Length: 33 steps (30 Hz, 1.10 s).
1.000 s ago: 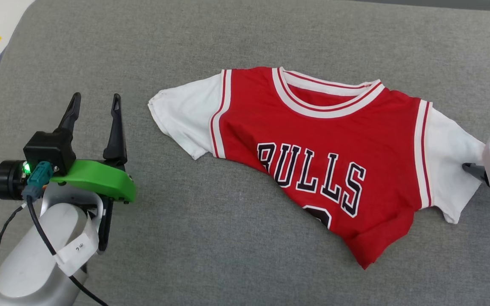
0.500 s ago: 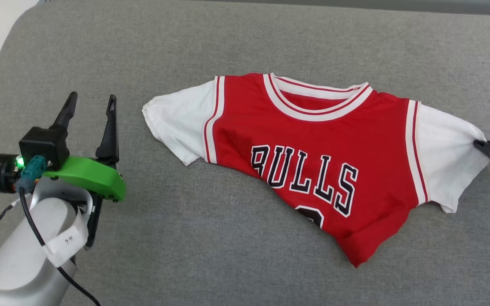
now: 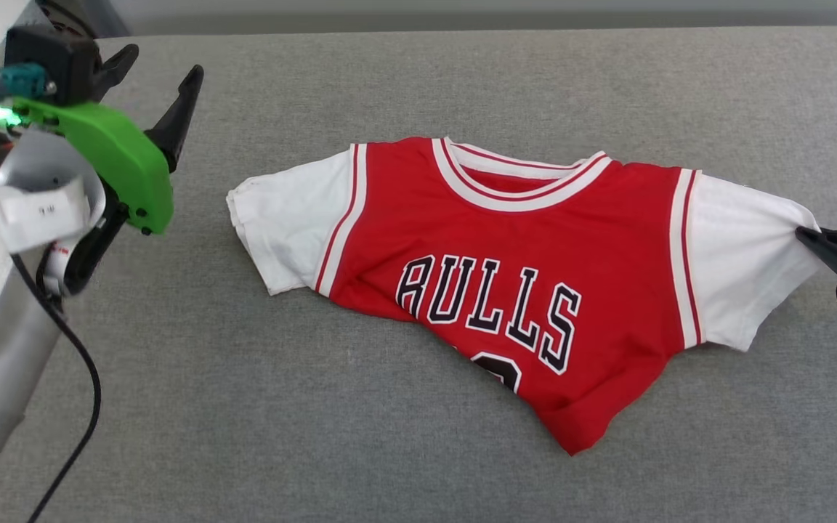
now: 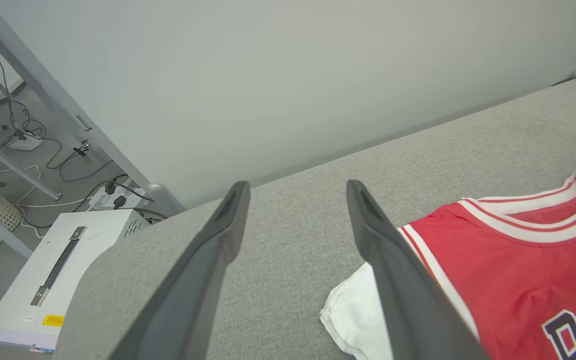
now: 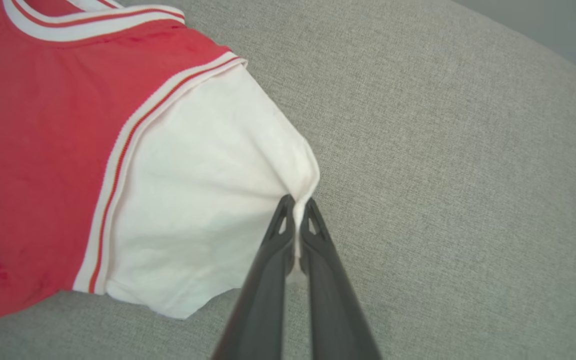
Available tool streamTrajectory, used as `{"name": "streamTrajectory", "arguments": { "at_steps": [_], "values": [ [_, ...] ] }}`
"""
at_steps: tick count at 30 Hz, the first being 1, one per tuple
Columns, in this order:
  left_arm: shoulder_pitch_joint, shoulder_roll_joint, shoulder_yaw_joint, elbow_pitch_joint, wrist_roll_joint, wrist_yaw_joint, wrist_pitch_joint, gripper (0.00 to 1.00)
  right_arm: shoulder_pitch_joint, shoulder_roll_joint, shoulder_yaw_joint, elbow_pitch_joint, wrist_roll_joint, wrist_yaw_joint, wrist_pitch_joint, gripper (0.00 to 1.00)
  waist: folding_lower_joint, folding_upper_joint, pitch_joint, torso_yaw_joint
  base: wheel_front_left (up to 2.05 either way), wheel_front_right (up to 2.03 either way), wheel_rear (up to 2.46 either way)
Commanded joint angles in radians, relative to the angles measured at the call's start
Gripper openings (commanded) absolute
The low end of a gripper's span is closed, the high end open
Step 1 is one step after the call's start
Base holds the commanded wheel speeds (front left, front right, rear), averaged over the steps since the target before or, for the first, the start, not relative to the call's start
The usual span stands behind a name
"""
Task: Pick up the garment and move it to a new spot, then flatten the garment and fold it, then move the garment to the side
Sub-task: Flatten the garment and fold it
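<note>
the garment (image 3: 520, 247) is shown lying chest-up on the grey padded surface (image 3: 389, 450), collar toward the far edge, with its lower red part folded under so that the hem runs on a slant. the right gripper (image 5: 298, 202) is seen low at the right edge of the head view, its fingers pressed together on the outer edge of the white sleeve (image 5: 208, 200), which is drawn into a pinch toward the fingertips. the left gripper (image 3: 160, 62) is held at the upper left of the head view, off the cloth, its pale forearm rising from the lower left; its two fingers are spread apart with nothing between them. in the left wrist view the other sleeve (image 4: 353, 315) is seen beside the inner finger (image 4: 398, 280), partly hidden behind it.
</note>
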<state>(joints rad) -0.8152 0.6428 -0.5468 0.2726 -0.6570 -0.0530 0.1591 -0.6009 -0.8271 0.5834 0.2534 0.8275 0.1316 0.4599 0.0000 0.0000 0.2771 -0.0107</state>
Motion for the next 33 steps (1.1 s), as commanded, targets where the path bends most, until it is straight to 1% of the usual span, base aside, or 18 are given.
{"name": "streamTrajectory", "arguments": {
  "at_steps": [1, 5, 7, 10, 14, 18, 23, 26, 28, 29, 30, 33],
  "values": [
    [-0.039, 0.002, -0.011, 0.02, -0.021, -0.018, 0.054, 1.0, 0.014, 0.0, -0.003, -0.009, -0.004, -0.001, -0.009, 0.0, 0.0, 0.0, 0.021, -0.019, 0.0, 0.0, 0.0],
    [-0.119, -0.004, -0.051, 0.097, -0.105, -0.051, 0.276, 1.0, 0.014, 0.008, -0.006, -0.028, -0.01, -0.001, -0.016, 0.0, 0.0, 0.0, 0.048, -0.038, 0.0, 0.0, 0.0],
    [-0.15, -0.01, -0.064, 0.136, -0.151, -0.06, 0.375, 1.0, 0.009, 0.013, -0.008, -0.032, -0.015, -0.001, -0.019, 0.0, 0.0, 0.0, 0.062, -0.047, 0.0, 0.0, 0.0],
    [-0.193, -0.015, -0.093, 0.19, -0.191, -0.068, 0.497, 1.0, 0.001, 0.022, -0.011, -0.036, -0.018, -0.001, -0.021, 0.0, 0.0, 0.0, 0.087, -0.06, 0.0, 0.0, 0.0],
    [-0.234, -0.03, -0.121, 0.265, -0.232, -0.072, 0.616, 1.0, -0.014, 0.031, -0.01, -0.043, -0.024, -0.001, -0.02, 0.0, 0.0, 0.0, 0.123, -0.075, 0.0, 0.0, 0.0],
    [-0.261, -0.037, -0.154, 0.335, -0.238, -0.074, 0.689, 1.0, -0.035, 0.043, -0.002, -0.048, -0.031, -0.001, -0.019, 0.0, 0.0, 0.0, 0.156, -0.094, 0.0, 0.0, 0.0],
    [-0.263, -0.053, -0.184, 0.407, -0.242, -0.076, 0.703, 1.0, -0.052, 0.049, 0.011, -0.047, -0.035, -0.001, -0.02, 0.0, 0.0, 0.0, 0.186, -0.105, 0.0, 0.0, 0.0],
    [-0.241, -0.06, -0.224, 0.446, -0.238, -0.077, 0.725, 1.0, -0.057, 0.052, 0.019, -0.042, -0.034, -0.001, -0.022, 0.0, 0.0, 0.0, 0.193, -0.106, 0.0, 0.0, 0.0],
    [-0.226, -0.059, -0.261, 0.448, -0.235, -0.077, 0.738, 1.0, -0.059, 0.052, 0.023, -0.038, -0.033, -0.001, -0.025, 0.0, 0.0, 0.0, 0.193, -0.104, 0.0, 0.0, 0.0],
    [-0.221, -0.057, -0.272, 0.447, -0.237, -0.077, 0.737, 0.31, -0.06, 0.051, 0.024, -0.036, -0.032, -0.001, -0.025, 0.0, 0.0, 0.0, 0.193, -0.102, 0.0, 0.0, 0.0],
    [-0.216, -0.057, -0.28, 0.445, -0.246, -0.077, 0.731, 0.0, -0.061, 0.05, 0.025, -0.033, -0.032, -0.001, -0.027, 0.0, 0.0, 0.0, 0.191, -0.098, 0.0, 0.0, 0.0],
    [-0.211, -0.057, -0.299, 0.433, -0.266, -0.077, 0.695, 0.0, -0.065, 0.05, 0.03, -0.026, -0.031, -0.001, -0.036, 0.0, 0.0, 0.0, 0.176, -0.088, 0.0, 0.0, 0.0]
  ]
}}
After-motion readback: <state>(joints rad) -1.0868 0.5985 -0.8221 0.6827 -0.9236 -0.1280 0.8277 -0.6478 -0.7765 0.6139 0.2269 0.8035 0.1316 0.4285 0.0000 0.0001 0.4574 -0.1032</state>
